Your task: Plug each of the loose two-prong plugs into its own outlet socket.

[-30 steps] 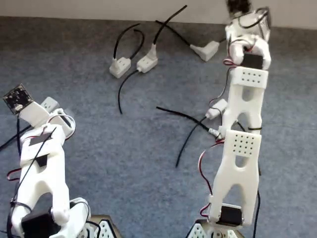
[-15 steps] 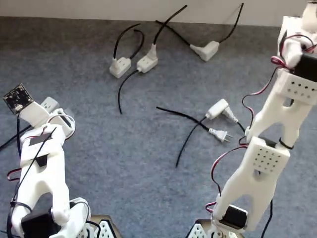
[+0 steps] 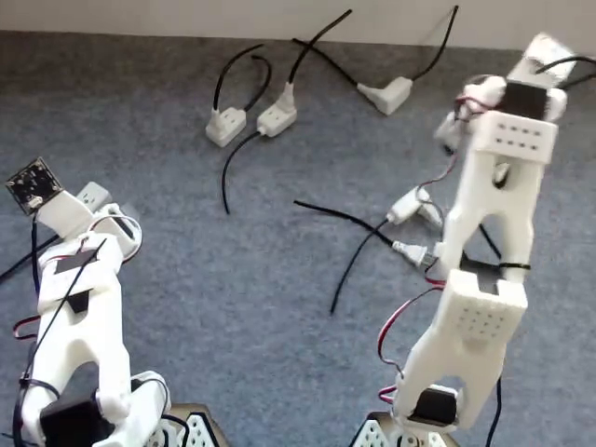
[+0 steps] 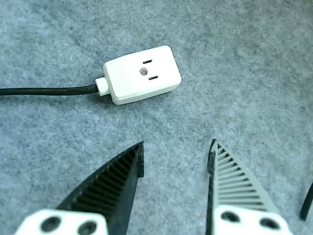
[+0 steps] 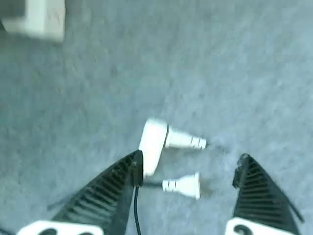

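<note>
At the left edge of the high view, a white socket [image 3: 93, 196] is partly covered by the left arm [image 3: 79, 298]. In the left wrist view it is seen whole: rectangular, two slots and a round hole facing up, a black cord [image 4: 46, 90] attached. The left claw [image 4: 176, 147] is held spread just short of it. At centre right, a loose white plug [image 3: 410, 250] is partly hidden behind the right arm [image 3: 489, 214], its prongs hard to make out. It is framed between the parted fingers of the right claw [image 5: 190, 164], beside a white block [image 5: 154, 144].
</note>
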